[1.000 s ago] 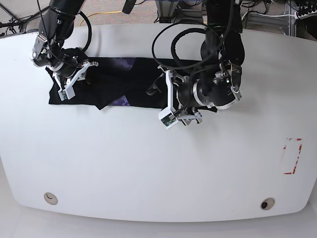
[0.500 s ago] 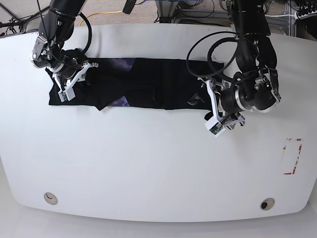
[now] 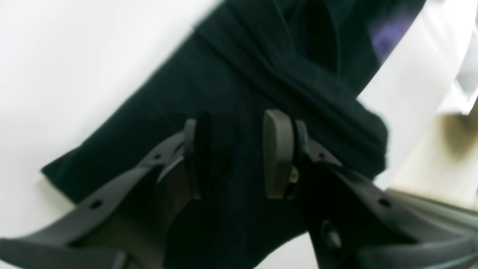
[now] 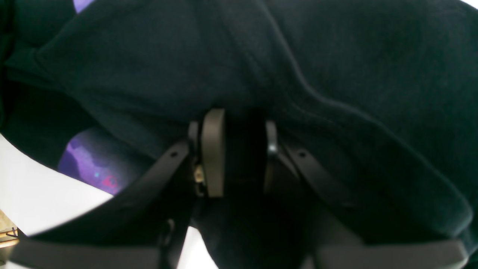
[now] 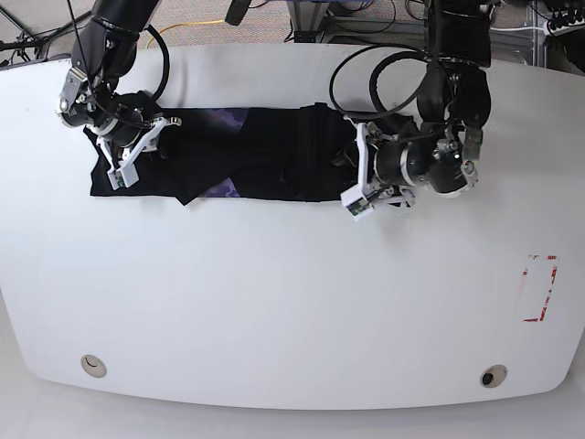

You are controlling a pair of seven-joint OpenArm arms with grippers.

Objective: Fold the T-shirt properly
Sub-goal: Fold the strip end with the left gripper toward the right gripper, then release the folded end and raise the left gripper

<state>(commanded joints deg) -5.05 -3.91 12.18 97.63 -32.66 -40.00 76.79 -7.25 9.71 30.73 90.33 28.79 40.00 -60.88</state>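
The T-shirt point(image 5: 247, 155) is lying as a long black band across the far half of the white table point(image 5: 274, 311), already narrowed lengthwise, with purple print showing through near its middle and on its far edge. Its end on the base view's left is being pinned by the right gripper point(image 5: 128, 151), whose pads point(image 4: 213, 149) are sitting a little apart with black cloth filling the gap between them; I judge it to be pinching a fold of the shirt there, probably to anchor that end so the band is not sliding while the other end is being worked. Toward the shirt's opposite end, the cloth is bunching into upright ridges just beside the left gripper point(image 5: 358, 178), which suggests that end is being pushed or drawn inward over the shirt's middle to begin a crosswise fold. In the left wrist view the left gripper's pads point(image 3: 278, 149) are standing apart over the cloth with a dark gap between them, and whether any fabric is caught there I cannot tell. A corner of the shirt is resting flat on the table beside that gripper, so this end looks only partly lifted. Beyond the shirt, a red-marked patch point(image 5: 539, 288) is sitting well apart on the table, toward its near corner.
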